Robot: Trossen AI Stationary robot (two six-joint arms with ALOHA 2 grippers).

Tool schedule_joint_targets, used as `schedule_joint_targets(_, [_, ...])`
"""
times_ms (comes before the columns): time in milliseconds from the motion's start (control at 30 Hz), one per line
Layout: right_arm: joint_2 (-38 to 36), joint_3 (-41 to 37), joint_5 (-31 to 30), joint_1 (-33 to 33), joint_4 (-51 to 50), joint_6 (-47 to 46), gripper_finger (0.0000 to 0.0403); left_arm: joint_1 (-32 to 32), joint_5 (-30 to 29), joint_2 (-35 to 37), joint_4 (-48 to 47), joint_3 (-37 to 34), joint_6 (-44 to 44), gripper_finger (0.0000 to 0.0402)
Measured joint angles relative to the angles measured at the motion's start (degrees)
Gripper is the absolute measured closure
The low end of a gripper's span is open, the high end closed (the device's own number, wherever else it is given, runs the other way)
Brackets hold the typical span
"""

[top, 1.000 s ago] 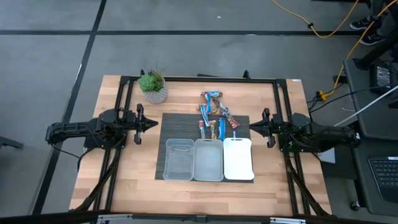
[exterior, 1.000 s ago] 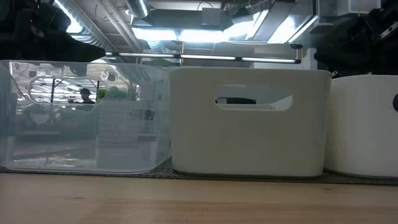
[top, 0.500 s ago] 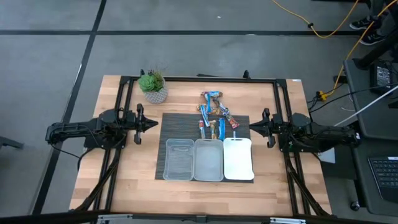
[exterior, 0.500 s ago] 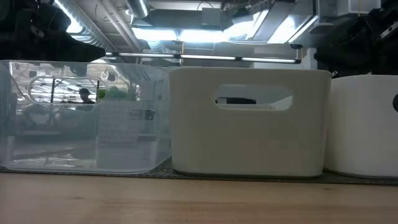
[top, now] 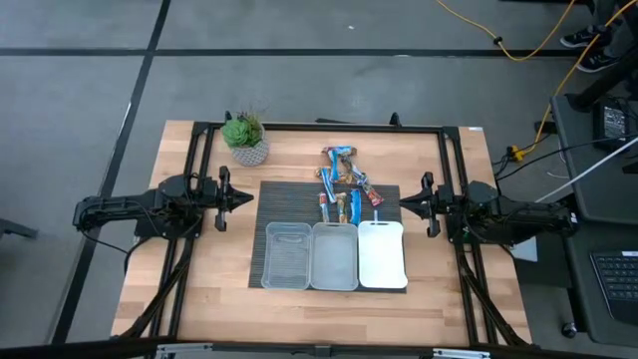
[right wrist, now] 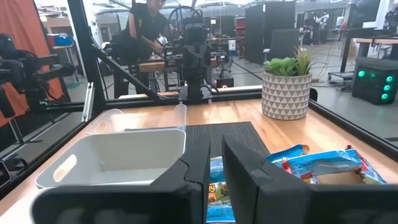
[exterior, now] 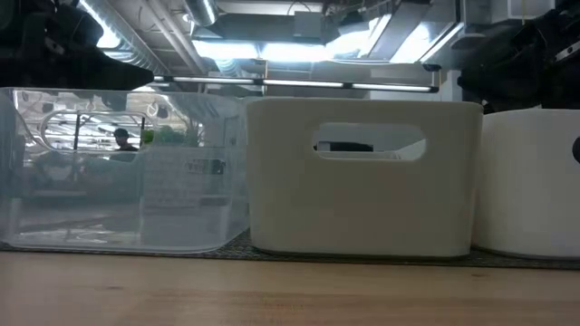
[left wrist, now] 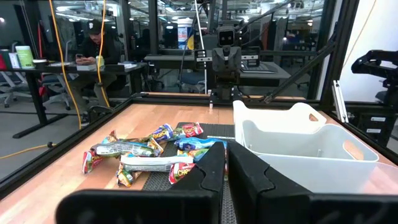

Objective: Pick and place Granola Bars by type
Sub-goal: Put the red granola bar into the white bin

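Observation:
The Granola Bars [top: 345, 181] lie in a loose pile of blue, red-orange and silvery wrappers on the wood and the far edge of a dark ribbed mat. The left wrist view shows the bars [left wrist: 152, 152], and so does the right wrist view [right wrist: 314, 163]. My left gripper [top: 245, 198] is shut and hovers at the table's left, pointing toward the middle; in its own view it [left wrist: 226, 160] is aimed past the pile. My right gripper [top: 403, 204] is slightly open and mirrors it from the right [right wrist: 216, 155]. Neither touches anything.
Three trays stand side by side on the mat [top: 257, 231], nearer than the bars: a clear one [top: 287, 255], a frosted one [top: 335, 255] and a white one [top: 381, 253]. They fill the low view [exterior: 362, 181]. A potted plant [top: 245, 140] stands at the far left. People show in the room beyond.

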State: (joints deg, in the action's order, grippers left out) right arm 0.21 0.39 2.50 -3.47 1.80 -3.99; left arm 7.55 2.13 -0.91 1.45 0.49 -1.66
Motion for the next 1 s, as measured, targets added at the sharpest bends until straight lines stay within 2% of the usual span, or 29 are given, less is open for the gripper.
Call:
schedule_joint_targets(133, [0.00,0.02,0.02,-0.01,-0.04,-0.02,0.0357,0.07,-3.45,0.01,-0.03,-0.02,3.32,0.0394])
schedule_joint_targets(300, [0.01,0.01,0.00,0.00,-0.01,0.00,0.0357,0.07,-4.24,0.02,0.00,-0.01,4.40,0.0389])
schedule_joint_targets(433, [0.00,0.00,-4.12,0.00,0.04,0.17,0.0357,0.05,-5.63,0.01,0.78,-0.02,5.17,0.0391])
schedule_joint_targets(600, [0.00,0.00,-5.01,-0.02,0.26,-0.60,0.0357,0.05,-5.07,0.02,1.41,-0.01,1.80,0.0393])
schedule_joint_targets(700, [0.00,0.02,-5.03,-0.02,0.46,-4.20,0.0357,0.05,-5.18,0.01,2.22,-0.02,-0.29,0.0391])
schedule_joint_targets(900, [0.00,0.00,-5.01,-0.02,2.69,-10.50,0.0357,0.09,-9.89,0.02,8.06,-0.02,-1.09,0.0390])
schedule_joint_targets(1000, [0.02,0.01,-4.98,-0.02,5.59,-10.78,0.0357,0.09,-11.38,0.02,9.38,-0.02,-3.37,0.0393])
